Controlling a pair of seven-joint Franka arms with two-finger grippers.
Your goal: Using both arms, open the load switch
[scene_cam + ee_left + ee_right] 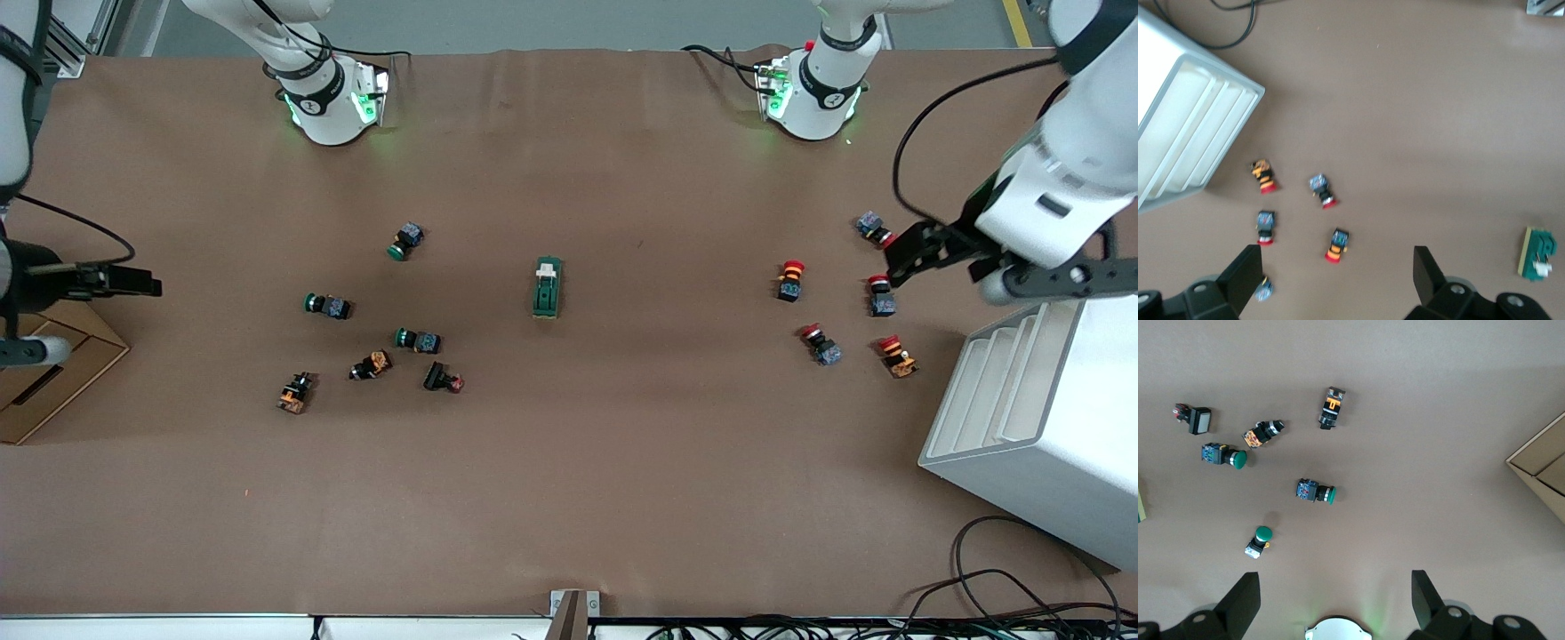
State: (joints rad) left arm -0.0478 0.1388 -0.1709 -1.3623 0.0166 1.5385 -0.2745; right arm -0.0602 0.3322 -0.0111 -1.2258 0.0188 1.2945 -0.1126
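- We see the load switch lying near the middle of the front view on the brown worktop: a dark green oblong block with a pale, whitish lever piece at its upper end, its long axis running up and down the frame. Nothing touches it.
- In the left wrist view the load switch appears at the lower right edge, green with a tan side and a white part.
- Toward the right arm's end we count a loose group of push buttons, among them green-capped ones and orange-and-black ones.
- Toward the left arm's end lie red-capped push buttons, well apart from the switch.
- The left gripper hangs over the red-capped buttons at the right of the front view, by a white slotted rack; its wrist view shows the jaws spread wide, holding nothing.
- The right gripper is at the left edge of the front view, above a cardboard box; its jaws too stand apart and empty in its wrist view.
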